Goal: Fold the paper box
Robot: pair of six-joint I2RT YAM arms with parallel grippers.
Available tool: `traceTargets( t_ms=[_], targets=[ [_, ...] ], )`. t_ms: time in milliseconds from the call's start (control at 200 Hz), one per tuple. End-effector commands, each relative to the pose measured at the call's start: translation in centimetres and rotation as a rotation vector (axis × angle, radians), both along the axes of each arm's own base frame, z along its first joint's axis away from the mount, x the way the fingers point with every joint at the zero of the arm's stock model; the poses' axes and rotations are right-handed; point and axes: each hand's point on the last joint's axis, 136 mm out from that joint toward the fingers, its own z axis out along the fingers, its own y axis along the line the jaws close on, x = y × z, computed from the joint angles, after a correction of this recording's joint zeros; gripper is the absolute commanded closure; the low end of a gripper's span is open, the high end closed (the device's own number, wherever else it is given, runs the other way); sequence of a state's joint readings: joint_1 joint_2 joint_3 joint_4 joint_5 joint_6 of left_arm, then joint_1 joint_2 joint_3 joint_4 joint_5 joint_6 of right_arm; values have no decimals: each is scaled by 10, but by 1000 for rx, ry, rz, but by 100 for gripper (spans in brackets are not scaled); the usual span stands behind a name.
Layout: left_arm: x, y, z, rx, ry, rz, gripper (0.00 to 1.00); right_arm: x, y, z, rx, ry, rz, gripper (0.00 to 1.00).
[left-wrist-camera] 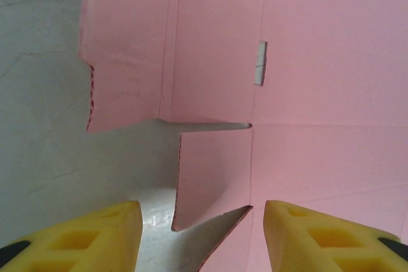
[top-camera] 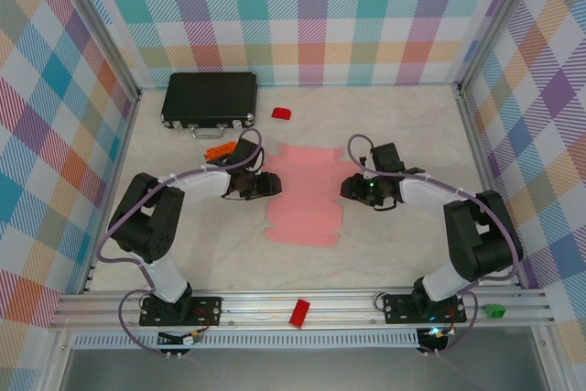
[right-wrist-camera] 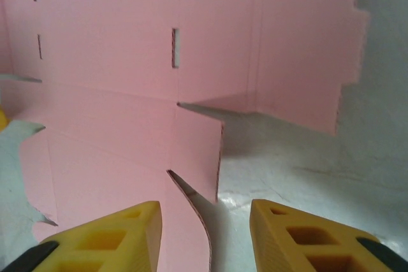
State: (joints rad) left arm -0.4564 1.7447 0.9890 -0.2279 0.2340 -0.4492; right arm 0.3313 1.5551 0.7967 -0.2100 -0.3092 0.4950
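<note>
- Paper box: flat, unfolded die-cut sheet of plain light-pink thin card, lying at the middle of the table, long side running from far edge toward near edge; stepped outline of tabs and flaps, scored fold lines, small narrow slots along the creases
- Surface: mostly flat on the tabletop; in the left wrist view a side flap lifts slightly at its corner and casts a shadow; in the right wrist view a flap edge beside a cut curls upward
- Left gripper: at the sheet's left edge, yellow fingers spread, one over bare table and one over card, lifted flap corner in the gap with space either side; released, grasping nothing
- Right gripper: at the sheet's right edge, straddling it the same way, curled flap edge between the spread fingers; released, grasping nothing
- Open room: bare table between the sheet and the near edge, and toward the right edge and far-right corner
- Black hard case: far-left corner, closed, well apart from the sheet
- Red block: near the far edge, just right of the case, apart from the sheet's far end
- Orange piece: between the case and the left arm's wrist
- Second red block: on the metal rail at the near edge, between the arm bases
</note>
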Motion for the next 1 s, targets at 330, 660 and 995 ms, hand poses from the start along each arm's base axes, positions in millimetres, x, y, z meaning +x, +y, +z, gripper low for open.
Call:
traceTargets(
  t_ms=[330,660,995],
  targets=[
    [12,-15,10,-76,-23,-16,56,14,18,4,73,-8,22,63],
    [13,-18,18,-94,-45,-33,59,16,25,9,102,-16,38,66],
    [12,-25,23,-88,-57,-64,64,16,35,13,127,-23,72,66]
  ],
)
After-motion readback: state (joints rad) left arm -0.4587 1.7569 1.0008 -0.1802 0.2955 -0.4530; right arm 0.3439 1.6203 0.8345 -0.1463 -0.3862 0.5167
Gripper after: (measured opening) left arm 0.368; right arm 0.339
